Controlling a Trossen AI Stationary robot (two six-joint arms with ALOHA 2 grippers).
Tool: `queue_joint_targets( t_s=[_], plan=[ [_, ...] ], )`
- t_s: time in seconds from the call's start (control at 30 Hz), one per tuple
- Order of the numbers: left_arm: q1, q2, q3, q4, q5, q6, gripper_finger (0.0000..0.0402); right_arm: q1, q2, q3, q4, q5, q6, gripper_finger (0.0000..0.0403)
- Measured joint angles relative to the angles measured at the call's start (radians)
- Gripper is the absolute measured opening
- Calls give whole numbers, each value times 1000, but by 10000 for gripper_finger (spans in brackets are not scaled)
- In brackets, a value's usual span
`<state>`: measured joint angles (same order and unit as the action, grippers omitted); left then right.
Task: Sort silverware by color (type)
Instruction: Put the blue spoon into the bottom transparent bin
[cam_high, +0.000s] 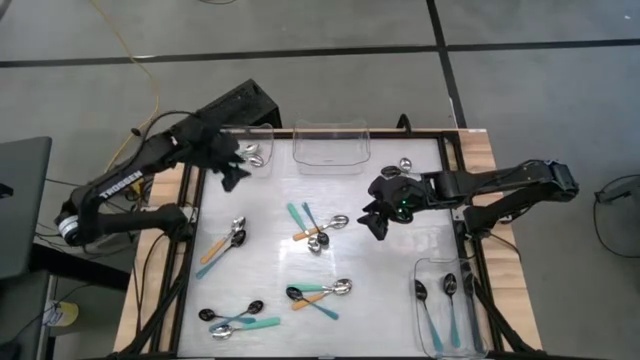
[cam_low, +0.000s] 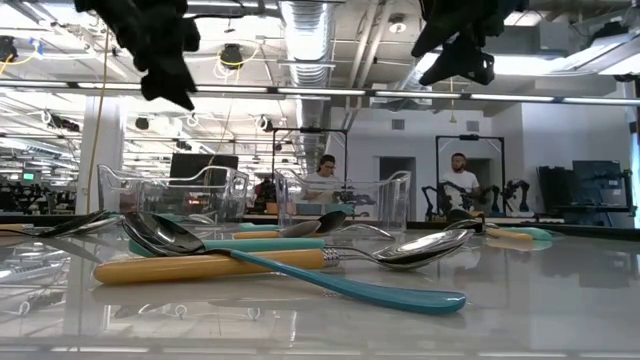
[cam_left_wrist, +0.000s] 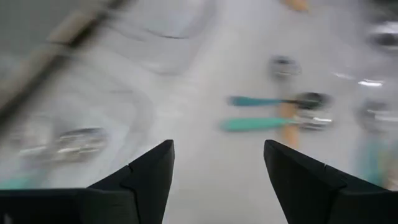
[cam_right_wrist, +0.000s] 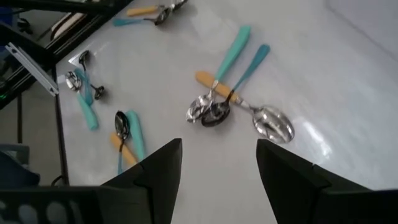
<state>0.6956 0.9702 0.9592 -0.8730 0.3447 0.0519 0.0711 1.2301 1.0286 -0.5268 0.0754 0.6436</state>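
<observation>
High view: my two dark arms hover over scattered teal- and orange-handled small spoons (cam_high: 318, 232).

I see left gripper (cam_high: 232, 172) near clear far-left bin (cam_high: 262, 135), right gripper (cam_high: 378, 221) mid-table; both spread, empty.

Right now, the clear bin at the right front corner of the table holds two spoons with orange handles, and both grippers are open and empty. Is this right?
Not quite. The high view shows the two spoons in that bin have teal handles, not orange. The rest holds: the left gripper and the right gripper are open and empty.
</observation>
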Motion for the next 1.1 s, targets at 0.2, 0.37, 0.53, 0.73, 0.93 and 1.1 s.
queue_joint_targets(
  t_s=[0.2,0.37,0.53,0.73,0.93,1.1],
  plan=[
    [-266,63,-1,26,-93,-38,219,-1,0,0,11,33,-24,230],
    [-467,181,-1,123,-196,83,206,6,0,0,11,34,-14,230],
    [-599,372,-1,276,-216,329,199,21,0,0,12,33,27,230],
    [-632,656,91,350,-255,522,199,80,0,0,11,33,37,230],
    [-608,879,269,193,-337,609,199,135,0,0,8,33,37,230],
    [-604,945,372,137,-306,615,199,164,0,0,6,33,38,230]
  ],
)
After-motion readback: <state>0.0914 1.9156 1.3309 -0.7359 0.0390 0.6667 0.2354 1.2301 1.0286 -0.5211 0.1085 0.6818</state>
